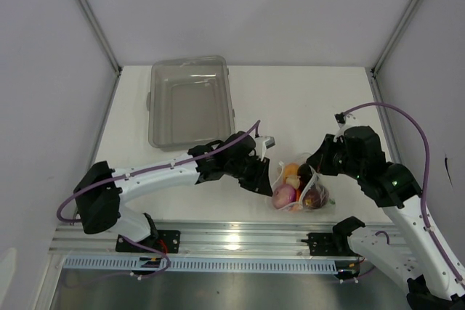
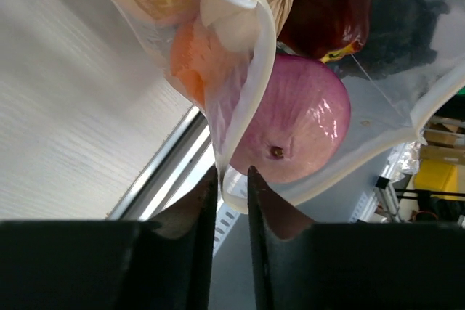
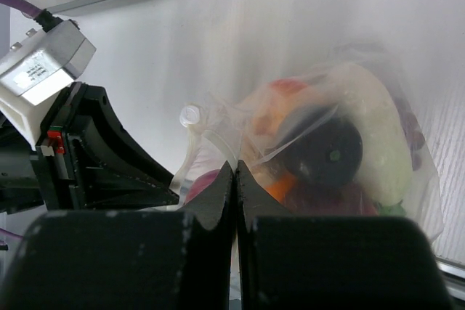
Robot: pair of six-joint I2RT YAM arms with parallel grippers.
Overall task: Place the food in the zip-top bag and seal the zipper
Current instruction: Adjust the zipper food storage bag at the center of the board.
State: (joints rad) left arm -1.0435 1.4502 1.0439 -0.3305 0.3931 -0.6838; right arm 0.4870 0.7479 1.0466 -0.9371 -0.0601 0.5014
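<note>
The zip-top bag (image 1: 302,183) sits at the table's front edge between my two grippers, with the food inside. A pink bulb (image 1: 284,194), an orange piece (image 1: 290,173) and a dark red piece (image 1: 317,197) show through it. My left gripper (image 1: 272,178) is at the bag's left side. In the left wrist view its fingers (image 2: 205,194) stand close together with the bag's thick rim (image 2: 234,192) between them, not yet pinched, below the pink bulb (image 2: 298,128). My right gripper (image 3: 235,168) is shut on the bag's mouth strip (image 3: 214,143). A white oblong piece (image 3: 378,136) lies inside.
The rigid clear bin (image 1: 190,99) stands at the back left of the table. The metal rail (image 1: 232,237) runs along the near edge just below the bag. My left gripper's body (image 3: 94,157) shows close to the left of the right gripper.
</note>
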